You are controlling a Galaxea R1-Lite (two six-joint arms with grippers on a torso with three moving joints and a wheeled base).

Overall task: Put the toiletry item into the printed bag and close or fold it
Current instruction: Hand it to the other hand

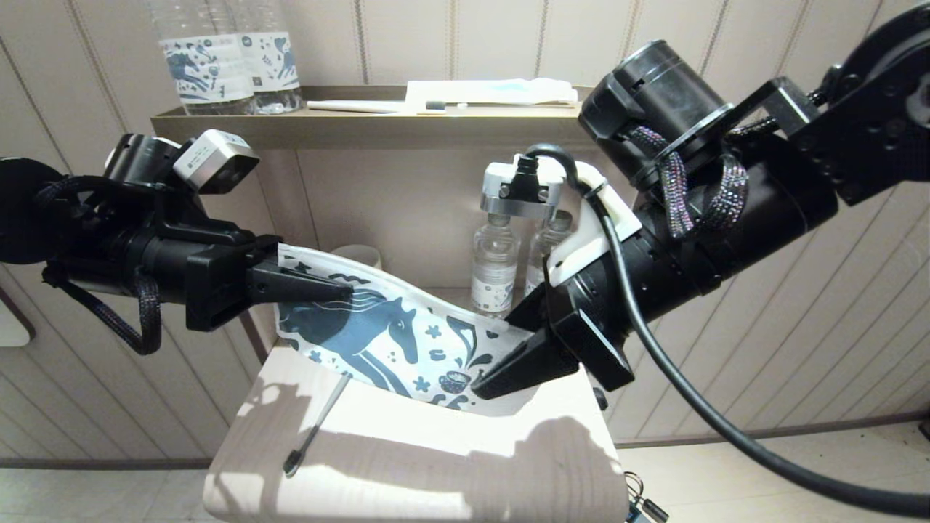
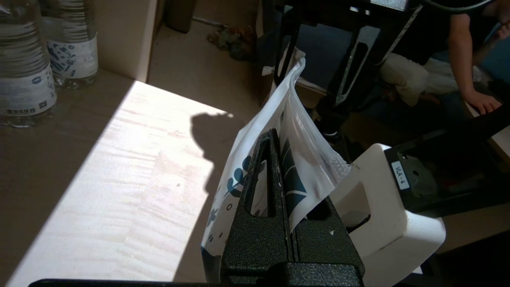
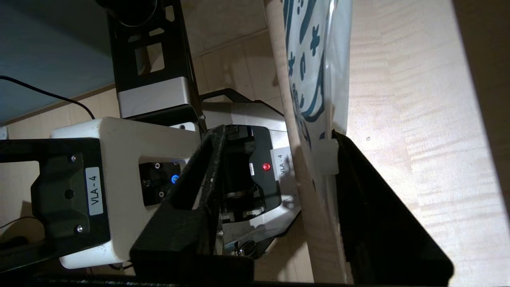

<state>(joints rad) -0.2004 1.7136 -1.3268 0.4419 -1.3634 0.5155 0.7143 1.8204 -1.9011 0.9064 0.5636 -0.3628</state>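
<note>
Risk: right pincer (image 1: 501, 378) stands parted at the printed bag (image 1: 392, 338)'s 4 o'clock corner. We see only the left pincer (image 1: 320, 290) clamping the 10 o'clock edge; the bag may swing, and the toothbrush (image 1: 314, 430) lies outside on the counter (image 1: 436, 465).

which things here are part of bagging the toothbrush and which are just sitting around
Job: pouch, grey toothbrush, left gripper clamped on pouch, right gripper open at its other end.
Lying about: bottles, shelf bottles, white toothbrush, packet.
</note>
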